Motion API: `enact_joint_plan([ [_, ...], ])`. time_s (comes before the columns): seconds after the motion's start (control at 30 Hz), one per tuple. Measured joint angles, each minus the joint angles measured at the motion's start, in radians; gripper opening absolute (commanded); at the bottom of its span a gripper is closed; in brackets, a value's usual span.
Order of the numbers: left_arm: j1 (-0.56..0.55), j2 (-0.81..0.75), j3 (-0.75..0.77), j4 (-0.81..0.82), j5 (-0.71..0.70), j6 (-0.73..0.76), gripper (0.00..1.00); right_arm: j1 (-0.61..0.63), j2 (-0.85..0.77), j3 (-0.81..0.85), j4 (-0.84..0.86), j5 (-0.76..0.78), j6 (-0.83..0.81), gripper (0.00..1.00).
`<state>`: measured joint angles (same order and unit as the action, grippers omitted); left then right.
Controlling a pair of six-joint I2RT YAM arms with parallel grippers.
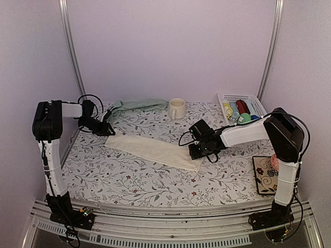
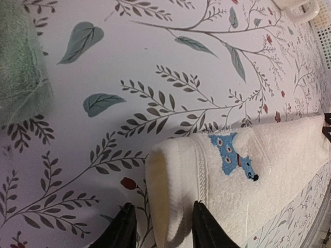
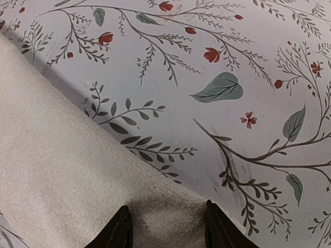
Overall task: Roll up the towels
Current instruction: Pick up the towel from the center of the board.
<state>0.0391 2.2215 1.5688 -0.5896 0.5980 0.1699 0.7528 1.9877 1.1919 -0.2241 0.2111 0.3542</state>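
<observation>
The cream towel (image 1: 155,150) lies folded in a long strip, slanting from back left to front right on the flowered table. Its blue mark (image 2: 232,153) shows near the left end. My left gripper (image 1: 107,132) is at that end and open. In the left wrist view (image 2: 164,230) its fingers straddle the towel's curled end fold (image 2: 170,186); the right finger rests on the cloth, the left one stands clear of it. My right gripper (image 1: 197,152) is half open at the towel's right end (image 3: 77,170), cloth between its fingers (image 3: 116,230). The sage green towel (image 1: 135,105) lies bunched at the back left.
A cream mug (image 1: 176,108) stands at the back centre. A white basket (image 1: 243,98) with several rolled cloths is at the back right. A patterned mat (image 1: 265,174) lies at the right front edge. The green towel (image 2: 20,72) is close behind my left gripper.
</observation>
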Motion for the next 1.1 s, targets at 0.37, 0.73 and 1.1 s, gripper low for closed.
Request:
enact_joint_plan([
  [0.37, 0.023, -0.005, -0.031, -0.014, 0.1, 0.039, 0.0, 0.0, 0.0, 0.0, 0.0, 0.0, 0.0, 0.48],
  [0.73, 0.025, -0.07, -0.018, -0.014, 0.163, 0.014, 0.0, 0.0, 0.002, 0.0, 0.0, 0.0, 0.0, 0.48],
  [1.1, 0.024, -0.075, 0.018, 0.009, 0.123, -0.023, 0.0, 0.0, 0.007, 0.007, 0.004, 0.001, 0.0, 0.48],
])
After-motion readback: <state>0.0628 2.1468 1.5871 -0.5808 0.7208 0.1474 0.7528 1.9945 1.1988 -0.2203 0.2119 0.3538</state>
